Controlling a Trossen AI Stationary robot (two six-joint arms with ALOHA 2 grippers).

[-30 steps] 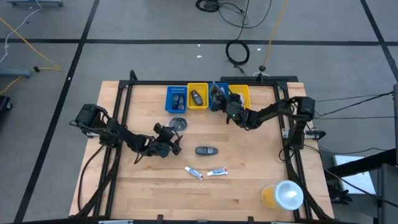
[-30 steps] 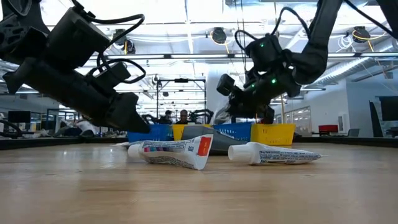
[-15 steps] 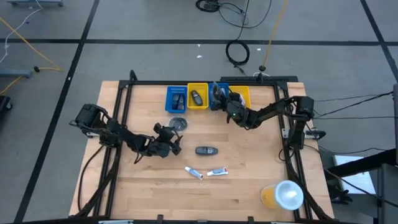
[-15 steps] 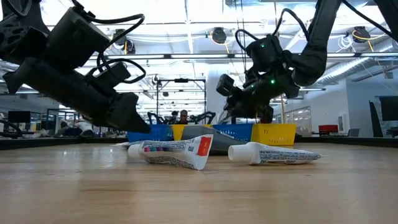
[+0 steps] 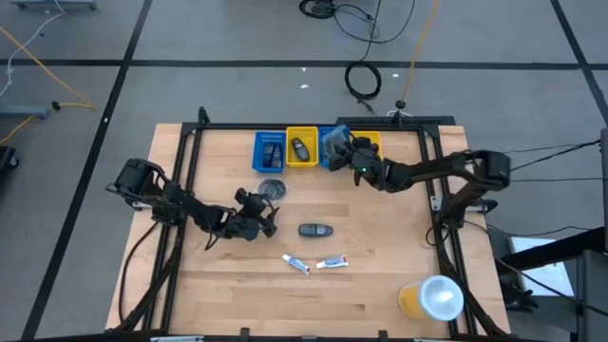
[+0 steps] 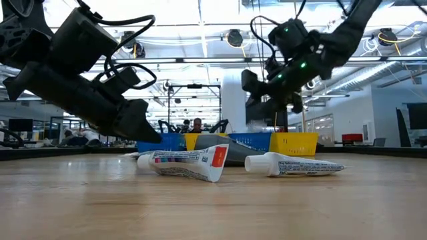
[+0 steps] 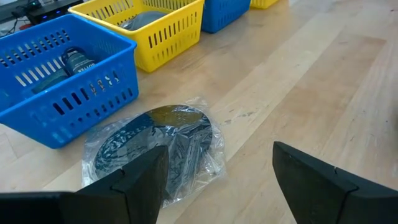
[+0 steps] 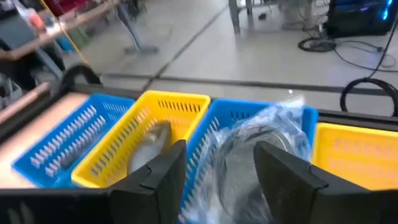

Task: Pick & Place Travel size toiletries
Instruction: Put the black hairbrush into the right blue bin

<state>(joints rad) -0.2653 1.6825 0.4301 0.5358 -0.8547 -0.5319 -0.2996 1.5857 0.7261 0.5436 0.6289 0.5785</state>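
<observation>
Right end effector (image 5: 340, 144) partly open near clear-wrapped pouch (image 8: 261, 146) in second blue bin (image 8: 233, 118).

yellow cup (image 5: 411, 301), white lid (image 5: 442, 295) | 4 bins (image 5: 302, 148) | wooden table (image 5: 370, 237)

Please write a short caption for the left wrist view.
Open left gripper near a plastic-wrapped disc beside the blue bin.
</observation>
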